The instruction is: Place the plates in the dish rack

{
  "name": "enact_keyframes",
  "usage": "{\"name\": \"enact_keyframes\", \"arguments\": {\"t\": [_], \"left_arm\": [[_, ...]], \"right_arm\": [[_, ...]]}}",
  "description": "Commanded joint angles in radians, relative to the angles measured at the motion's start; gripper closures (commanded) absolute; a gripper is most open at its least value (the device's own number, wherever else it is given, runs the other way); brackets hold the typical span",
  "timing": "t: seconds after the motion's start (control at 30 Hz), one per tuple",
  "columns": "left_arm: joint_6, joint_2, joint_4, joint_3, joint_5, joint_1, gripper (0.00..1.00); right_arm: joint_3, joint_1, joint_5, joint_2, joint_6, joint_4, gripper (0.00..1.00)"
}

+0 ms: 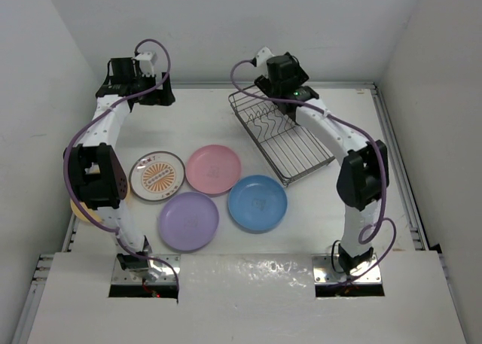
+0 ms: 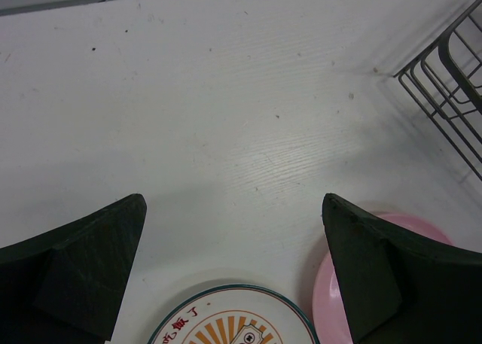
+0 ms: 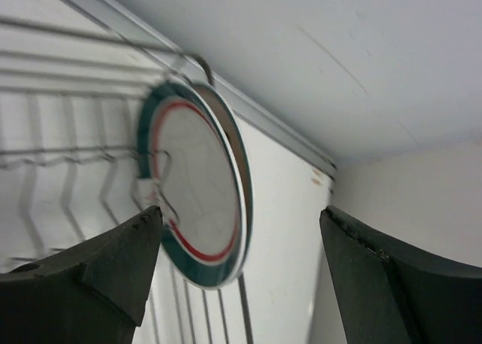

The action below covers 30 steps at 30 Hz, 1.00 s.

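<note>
Green-rimmed plate (image 3: 202, 184) upright in dish rack (image 3: 71, 157)

The left arm (image 1: 108, 124) and right arm (image 1: 331, 129) are white links joined by blocky black housings; the left's big housing (image 1: 96, 175), far back from the jaws, is dotted with small holes. A purple cable (image 1: 69, 152) loops along each arm from a white plug (image 1: 145, 59) just behind the jaws to a shiny metal base plate (image 1: 147, 272), and a green light (image 1: 299, 93) glows behind the right jaws. The left gripper (image 2: 233, 197) and right gripper (image 3: 241, 208) each end in two matte, dark grey, wedge-shaped fingers (image 2: 86, 265).
</note>
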Motion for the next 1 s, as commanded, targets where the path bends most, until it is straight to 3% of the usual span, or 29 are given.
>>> {"name": "enact_keyframes", "arguments": {"t": [0.0, 0.03, 0.1, 0.13, 0.17, 0.27, 0.43, 0.57, 0.87, 0.97], "left_arm": [[-0.026, -0.039, 0.015, 0.006, -0.001, -0.002, 0.0], [-0.032, -0.038, 0.013, 0.004, -0.004, 0.001, 0.0], [-0.055, -0.036, 0.012, 0.001, -0.002, 0.009, 0.0], [-0.063, -0.036, 0.012, -0.001, -0.004, 0.018, 0.0], [-0.067, -0.038, 0.012, -0.008, -0.005, 0.023, 0.0], [-0.078, -0.054, 0.021, -0.039, -0.008, 0.041, 0.0], [-0.063, -0.093, 0.019, -0.1, -0.024, 0.055, 0.02], [-0.067, -0.113, 0.032, -0.146, -0.062, 0.055, 0.01], [-0.084, -0.165, 0.093, -0.254, -0.05, 0.055, 0.02], [-0.086, -0.176, 0.102, -0.291, -0.045, 0.055, 0.01]], "right_arm": [[0.178, 0.018, -0.242, -0.073, 0.19, -0.173, 0.16], [0.229, 0.018, -0.425, -0.075, 0.259, -0.268, 0.16], [0.287, 0.02, -0.595, -0.089, 0.496, -0.295, 0.18], [0.255, 0.029, -0.731, -0.124, 0.56, -0.243, 0.21], [0.152, 0.043, -0.75, -0.148, 0.603, -0.209, 0.22], [-0.038, 0.152, -0.622, -0.202, 0.57, -0.161, 0.25], [-0.035, 0.238, -0.571, -0.123, 0.633, -0.356, 0.4], [-0.136, 0.241, -0.496, -0.113, 0.748, -0.34, 0.45], [-0.214, 0.244, -0.428, -0.021, 0.783, -0.335, 0.4], [-0.153, 0.248, -0.474, 0.045, 0.785, -0.307, 0.42]]}}
